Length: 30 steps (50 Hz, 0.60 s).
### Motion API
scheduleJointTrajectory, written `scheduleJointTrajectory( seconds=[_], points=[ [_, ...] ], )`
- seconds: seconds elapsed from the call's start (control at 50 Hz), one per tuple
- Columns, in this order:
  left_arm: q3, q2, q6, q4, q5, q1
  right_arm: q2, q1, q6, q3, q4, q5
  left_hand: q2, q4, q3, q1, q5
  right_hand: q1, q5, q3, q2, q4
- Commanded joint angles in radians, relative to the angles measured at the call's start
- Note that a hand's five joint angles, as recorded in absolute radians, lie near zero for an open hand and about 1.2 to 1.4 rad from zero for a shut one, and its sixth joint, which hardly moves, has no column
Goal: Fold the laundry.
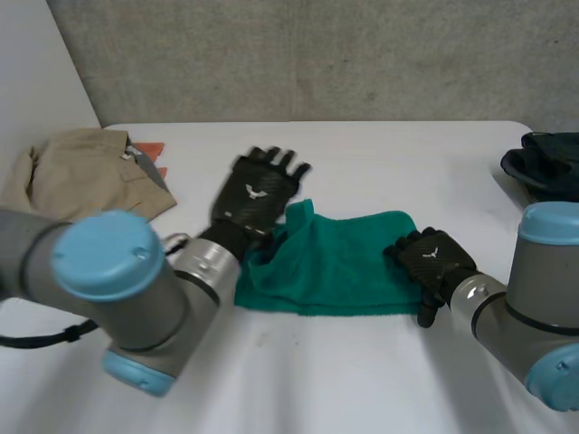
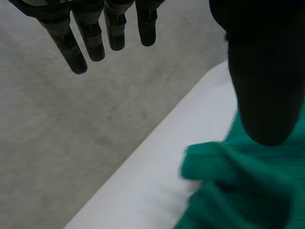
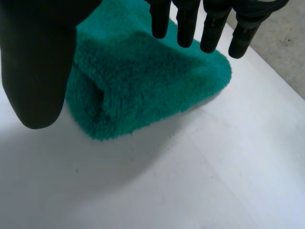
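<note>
A white table (image 1: 362, 380) takes up most of the scene, its top smooth and matte, running from the near edge to a straight far edge with a rounded corner at the far right. Beyond that far edge lies a grey, speckled, rough-looking surface (image 1: 317, 54); whether it is floor or wall cannot be told. At the far left a plain pale panel (image 1: 36, 63) stands against it, meeting it along a slanting line. The light is soft and even, leaving blurred, faint shadows on the tabletop. Seen close in the right wrist view, the white top carries a few tiny dark specks (image 3: 76, 169).
</note>
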Motion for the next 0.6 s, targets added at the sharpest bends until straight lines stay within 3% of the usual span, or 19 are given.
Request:
scheduleJointTrajectory(
  seconds=[0.02,0.12,0.18,0.28,0.34,0.42,0.48,0.58,0.6],
  points=[
    [0.132,-0.146,-0.049,-0.008,0.020,-0.073,-0.004,0.002,-0.006,0.050,-0.080,0.004,-0.010,-0.006,-0.016,-0.004,-0.027,0.010,-0.001,0.005,0.024,0.005],
    [0.235,-0.264,-0.052,-0.031,-0.003,-0.070,-0.004,0.000,0.011,0.069,-0.120,0.004,0.011,0.015,0.005,0.016,-0.006,-0.020,-0.031,-0.024,-0.006,-0.025],
    [0.310,-0.321,-0.047,-0.069,-0.066,-0.062,-0.003,0.002,0.031,0.069,-0.126,0.003,0.043,0.047,0.037,0.049,0.026,0.001,-0.010,-0.004,0.015,-0.004],
    [0.338,-0.359,0.006,-0.133,-0.247,0.024,-0.001,0.011,0.042,0.078,-0.168,0.009,0.031,0.036,0.026,0.037,0.014,0.071,0.060,0.066,0.085,0.066],
    [0.309,-0.353,0.042,-0.147,-0.296,0.038,-0.001,0.017,0.042,0.083,-0.186,0.021,0.023,0.027,0.017,0.028,0.005,0.127,0.116,0.122,0.141,0.122],
    [0.213,-0.321,0.073,-0.152,-0.309,0.030,-0.004,0.022,0.042,0.080,-0.194,0.061,0.020,0.024,0.014,0.025,0.002,0.291,0.280,0.286,0.305,0.286],
    [0.129,-0.237,0.062,-0.152,-0.307,0.009,-0.004,0.020,0.031,0.078,-0.195,0.079,0.002,0.006,-0.004,0.008,-0.015,0.543,0.532,0.538,0.557,0.538],
    [0.043,-0.111,0.014,-0.152,-0.306,-0.037,-0.003,0.020,-0.005,0.067,-0.191,0.091,-0.010,-0.006,-0.016,-0.004,-0.027,1.161,1.150,1.156,1.175,1.156],
    [0.023,-0.066,-0.002,-0.152,-0.306,-0.041,-0.004,0.019,-0.018,0.063,-0.191,0.099,-0.013,-0.008,-0.018,-0.007,-0.030,1.162,1.151,1.158,1.176,1.158]
  ],
)
